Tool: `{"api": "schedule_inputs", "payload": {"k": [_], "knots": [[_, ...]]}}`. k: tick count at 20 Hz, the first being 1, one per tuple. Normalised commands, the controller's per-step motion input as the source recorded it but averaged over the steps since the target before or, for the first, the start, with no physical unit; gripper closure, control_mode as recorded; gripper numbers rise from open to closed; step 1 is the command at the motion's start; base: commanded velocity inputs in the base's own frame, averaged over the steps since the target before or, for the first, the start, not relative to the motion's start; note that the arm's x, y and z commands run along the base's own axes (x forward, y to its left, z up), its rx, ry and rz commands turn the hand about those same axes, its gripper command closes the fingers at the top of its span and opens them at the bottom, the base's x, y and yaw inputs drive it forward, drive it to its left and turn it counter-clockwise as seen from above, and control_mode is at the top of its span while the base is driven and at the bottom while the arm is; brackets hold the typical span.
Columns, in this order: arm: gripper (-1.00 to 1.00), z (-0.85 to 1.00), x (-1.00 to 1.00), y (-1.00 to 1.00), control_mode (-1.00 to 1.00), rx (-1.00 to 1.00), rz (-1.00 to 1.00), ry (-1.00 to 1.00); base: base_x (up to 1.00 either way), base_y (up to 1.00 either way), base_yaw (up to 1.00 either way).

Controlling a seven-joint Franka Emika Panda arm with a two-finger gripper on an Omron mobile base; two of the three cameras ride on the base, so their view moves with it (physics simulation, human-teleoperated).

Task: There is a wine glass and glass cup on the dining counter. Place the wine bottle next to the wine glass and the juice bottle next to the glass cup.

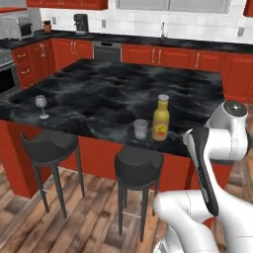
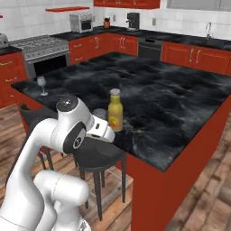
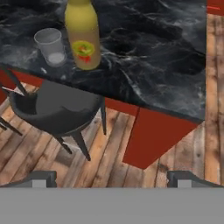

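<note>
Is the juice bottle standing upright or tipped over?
Upright: the juice bottle stands on its base on the dining counter, cap up, close beside the glass cup.

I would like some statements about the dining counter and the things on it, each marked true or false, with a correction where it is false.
1. The juice bottle stands upright beside the glass cup on the dining counter. True.
2. The wine glass lies tipped over next to the juice bottle. False: it stands upright near the far left corner of the counter, well apart from the bottle.
3. The gripper is shut on the juice bottle. False: it is open and holds nothing, away from the counter edge.
4. Two black stools stand at the counter's near side. True.
</note>
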Motion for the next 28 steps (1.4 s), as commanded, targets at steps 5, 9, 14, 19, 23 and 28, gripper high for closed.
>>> {"api": "schedule_inputs", "payload": {"k": [5,9,14,19,23,28], "knots": [[-1.00,0.00,0.00,0.00,1.00,0.00,0.00,0.00,-0.02,0.05,-0.90],[-1.00,0.00,0.00,0.00,1.00,0.00,0.00,0.00,-0.02,0.03,-0.90],[-1.00,0.00,0.00,0.00,1.00,0.00,0.00,0.00,-0.03,0.02,-0.91],[-1.00,0.00,0.00,0.00,1.00,0.00,0.00,0.00,-0.05,0.00,-0.88],[-1.00,0.00,0.00,0.00,1.00,0.00,0.00,0.00,0.16,-0.18,-0.08],[-1.00,0.00,0.00,0.00,1.00,0.00,0.00,0.00,0.42,-0.32,0.13]]}}
